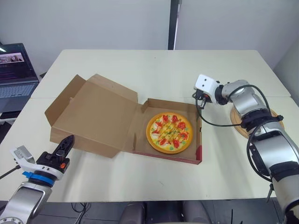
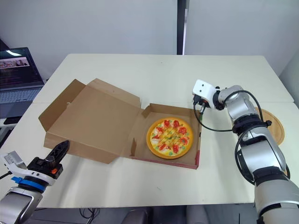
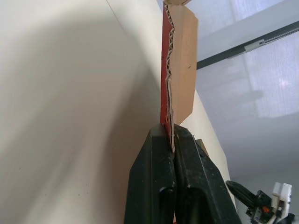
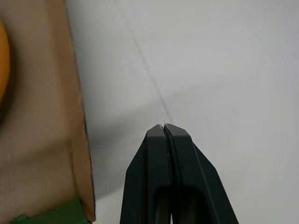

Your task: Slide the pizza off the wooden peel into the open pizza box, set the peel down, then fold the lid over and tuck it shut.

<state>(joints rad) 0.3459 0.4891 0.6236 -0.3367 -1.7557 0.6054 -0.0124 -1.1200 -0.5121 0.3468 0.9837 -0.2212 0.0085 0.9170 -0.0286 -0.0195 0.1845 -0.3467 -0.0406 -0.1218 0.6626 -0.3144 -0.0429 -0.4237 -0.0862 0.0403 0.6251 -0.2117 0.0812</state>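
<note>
The pizza [image 1: 169,132] lies flat inside the open cardboard box [image 1: 166,156] at the table's middle. The box lid [image 1: 93,116] is folded back to the left, resting open. The round wooden peel [image 2: 274,126] lies on the table at the right, partly under my right arm. My left gripper [image 1: 69,140] is shut, its tips right at the lid's near edge; in the left wrist view the corrugated lid edge [image 3: 169,74] rises just past the tips [image 3: 174,137]. My right gripper [image 1: 199,100] is shut and points down beside the box's far right corner, over bare table [image 4: 210,70].
A laptop [image 1: 14,70] sits open on a side surface at the far left. The table [image 1: 163,65] stretches behind the box, with a seam running across it. A black cable [image 1: 219,124] loops from my right wrist.
</note>
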